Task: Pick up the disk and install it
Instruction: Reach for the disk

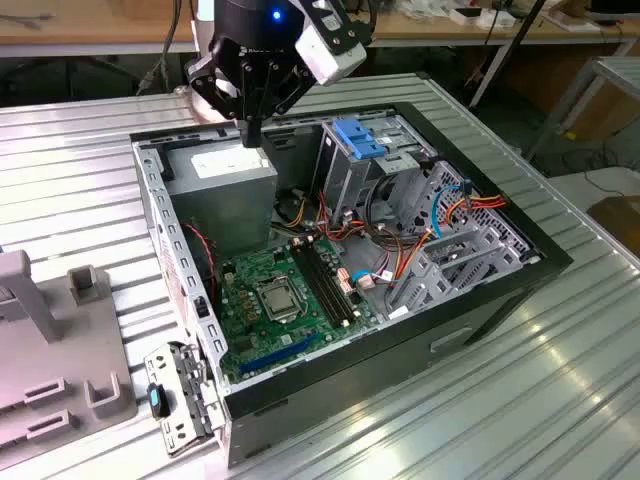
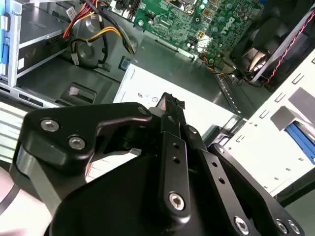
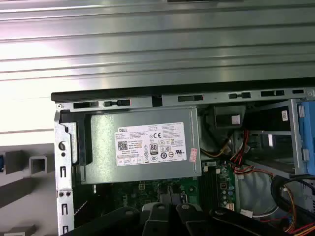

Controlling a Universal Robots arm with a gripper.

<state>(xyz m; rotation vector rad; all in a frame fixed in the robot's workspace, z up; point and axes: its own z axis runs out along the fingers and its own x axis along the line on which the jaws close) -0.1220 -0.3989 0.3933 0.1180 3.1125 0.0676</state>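
Exterior view: fingers [image 1: 252,128] pressed together, pinching nothing, poised over the power supply [image 1: 222,168]

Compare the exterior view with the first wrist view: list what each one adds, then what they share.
The exterior view adds the gripper, shut and empty, poised above the power supply, plus the processor socket and the grey fixture at the exterior view's left. The first wrist view adds a straight-on look at the power supply's white label. Both share the power supply, the green motherboard, the blue bracket on the drive cage, and the ribbed table.
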